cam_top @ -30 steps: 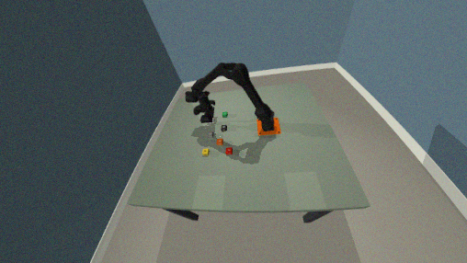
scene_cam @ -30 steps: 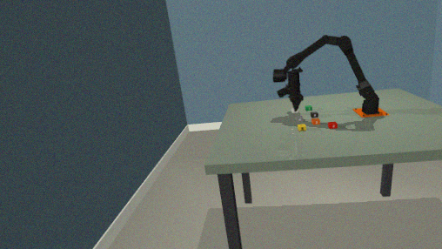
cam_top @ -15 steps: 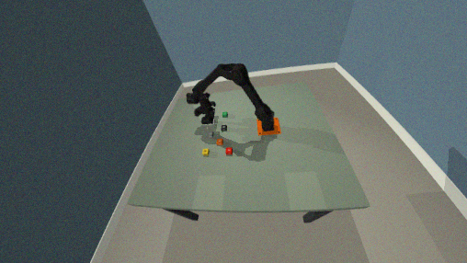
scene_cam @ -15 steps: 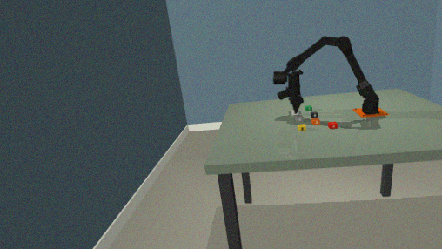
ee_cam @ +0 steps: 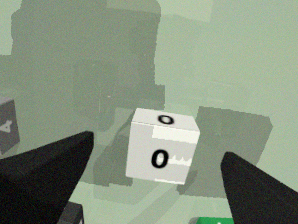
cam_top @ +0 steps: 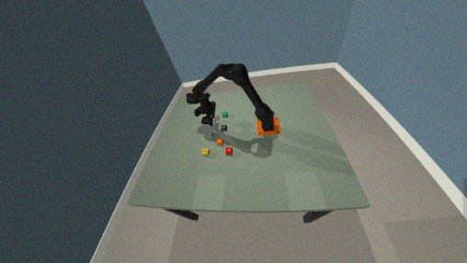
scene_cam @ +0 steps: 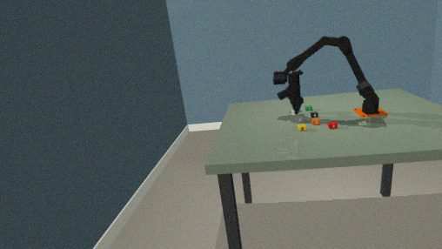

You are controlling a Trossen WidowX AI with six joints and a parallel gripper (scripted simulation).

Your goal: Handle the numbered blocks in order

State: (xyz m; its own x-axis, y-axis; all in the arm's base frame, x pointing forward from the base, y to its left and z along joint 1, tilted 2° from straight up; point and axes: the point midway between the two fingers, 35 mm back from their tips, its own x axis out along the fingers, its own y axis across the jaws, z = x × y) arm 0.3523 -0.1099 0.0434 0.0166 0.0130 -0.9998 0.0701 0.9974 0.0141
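Past the yellow block (cam_top: 205, 152) (scene_cam: 302, 127) at near left and the red block (cam_top: 229, 151) (scene_cam: 332, 125) to its right, both presumably waiting their turn, the gripper (cam_top: 210, 122) (scene_cam: 297, 113) (ee_cam: 158, 149) stands open, fingers spread either side of the farther white 0 block (cam_top: 213, 122) (scene_cam: 293, 112) (ee_cam: 142, 147), likely so they can clear it untouched.

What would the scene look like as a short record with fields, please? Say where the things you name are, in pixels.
gripper: open (ee_cam: 159, 150), fingers apart
between fingers: white block (ee_cam: 162, 145), showing 0
gray block: (ee_cam: 8, 126) showing 4
toward the base: black block (cam_top: 224, 128) (scene_cam: 314, 114)
other blocks: green (cam_top: 225, 114) (scene_cam: 308, 108), orange (cam_top: 220, 142) (scene_cam: 316, 122), red (cam_top: 229, 151) (scene_cam: 332, 125), yellow (cam_top: 205, 152) (scene_cam: 302, 127)
base plate: orange (cam_top: 278, 131) (scene_cam: 383, 114)
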